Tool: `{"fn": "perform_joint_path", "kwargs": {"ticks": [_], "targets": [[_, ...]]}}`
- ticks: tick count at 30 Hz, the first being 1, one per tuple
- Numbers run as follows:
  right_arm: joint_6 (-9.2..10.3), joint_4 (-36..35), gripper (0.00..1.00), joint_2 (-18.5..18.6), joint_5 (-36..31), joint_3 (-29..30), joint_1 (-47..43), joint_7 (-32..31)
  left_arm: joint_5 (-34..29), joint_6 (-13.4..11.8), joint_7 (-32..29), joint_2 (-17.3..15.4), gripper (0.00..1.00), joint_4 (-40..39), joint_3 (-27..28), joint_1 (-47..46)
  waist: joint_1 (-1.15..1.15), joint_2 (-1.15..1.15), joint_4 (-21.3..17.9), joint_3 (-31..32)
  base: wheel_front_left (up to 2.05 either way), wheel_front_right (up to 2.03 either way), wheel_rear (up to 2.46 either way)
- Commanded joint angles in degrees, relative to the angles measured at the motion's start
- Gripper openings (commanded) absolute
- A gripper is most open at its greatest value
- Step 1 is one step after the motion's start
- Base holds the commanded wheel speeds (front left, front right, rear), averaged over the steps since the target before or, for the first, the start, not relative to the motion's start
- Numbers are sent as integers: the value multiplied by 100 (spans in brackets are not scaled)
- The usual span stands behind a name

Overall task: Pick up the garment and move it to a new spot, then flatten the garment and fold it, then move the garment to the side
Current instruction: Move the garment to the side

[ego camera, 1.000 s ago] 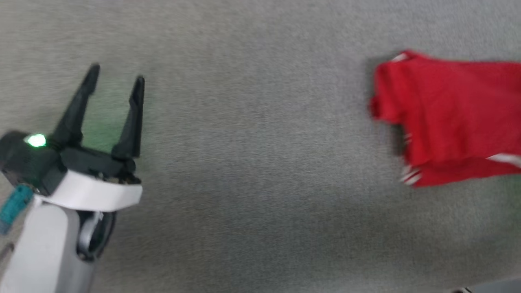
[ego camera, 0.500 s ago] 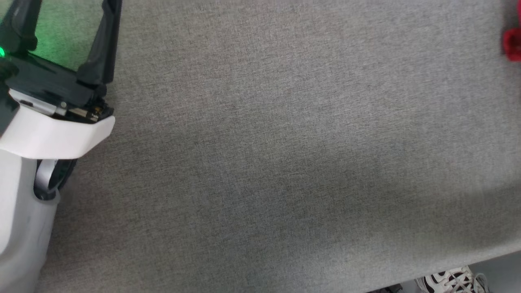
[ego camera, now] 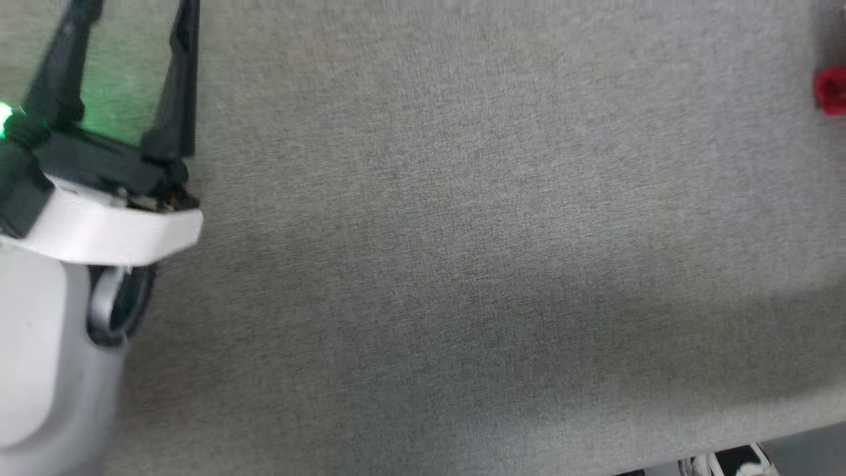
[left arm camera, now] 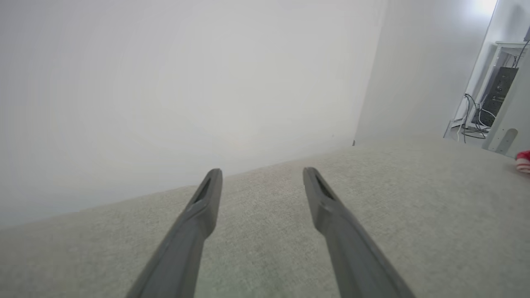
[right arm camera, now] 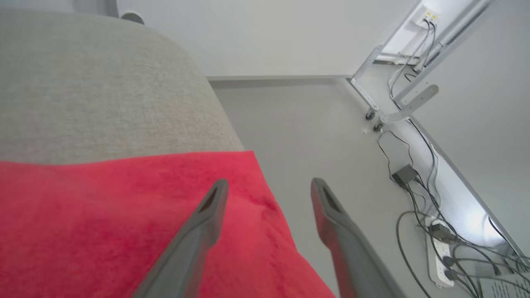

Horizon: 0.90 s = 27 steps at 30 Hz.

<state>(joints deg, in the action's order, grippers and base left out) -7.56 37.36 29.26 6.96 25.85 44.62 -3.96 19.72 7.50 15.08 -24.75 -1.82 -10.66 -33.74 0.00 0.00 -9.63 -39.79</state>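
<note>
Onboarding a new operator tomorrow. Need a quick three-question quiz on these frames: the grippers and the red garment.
1. True or false: the left gripper is clamped on the garment.
2. In the head view, the garment shows at: A) the right edge, B) the centre, C) the lower left.
3. Fill in: the right gripper, by the garment's edge, has its jaws ____.

Key: 1 false, it is open over the bare grey surface. 2 A. 3 open.
</note>
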Motion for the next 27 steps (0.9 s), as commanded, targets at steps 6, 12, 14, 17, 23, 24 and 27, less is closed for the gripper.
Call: {"fn": "perform_joint_path", "kwargs": {"ticks": [6, 12, 14, 17, 23, 24, 27], "targets": [[15, -253, 100, -33, 304, -976, -437, 252, 77, -8, 10, 495, 100, 247, 368, 857, 0, 0, 412, 1039, 0, 0, 0], [14, -611, 100, -321, 672, -2035, -845, 676, 17, -8, 10, 806, 100, 573, 635, 1653, 0, 0, 704, 1793, 0, 0, 0], [15, -702, 100, -425, 764, -2300, -986, 845, 0, -8, 10, 903, 100, 695, 744, 1852, 0, 0, 806, 1982, 0, 0, 0], [15, -795, 100, -634, 906, -2589, -1290, 1112, 5, -8, 10, 1033, 100, 886, 844, 2125, 0, 0, 967, 2281, 0, 0, 0], [15, -936, 100, -1010, 1195, -2898, -1867, 1639, -42, -8, 10, 1170, 100, 1157, 1045, 2628, 0, 0, 1129, 2823, 0, 0, 0], [14, -965, 100, -1060, 1240, -2947, -1971, 1686, -35, -8, 10, 1182, 100, 1189, 1079, 2721, 0, 0, 1139, 2911, 0, 0, 0], [14, -1033, 100, -1138, 1345, -3046, -2181, 1738, -31, -8, 10, 1208, 100, 1223, 1105, 2874, 0, 0, 1154, 3069, 0, 0, 0]]}}
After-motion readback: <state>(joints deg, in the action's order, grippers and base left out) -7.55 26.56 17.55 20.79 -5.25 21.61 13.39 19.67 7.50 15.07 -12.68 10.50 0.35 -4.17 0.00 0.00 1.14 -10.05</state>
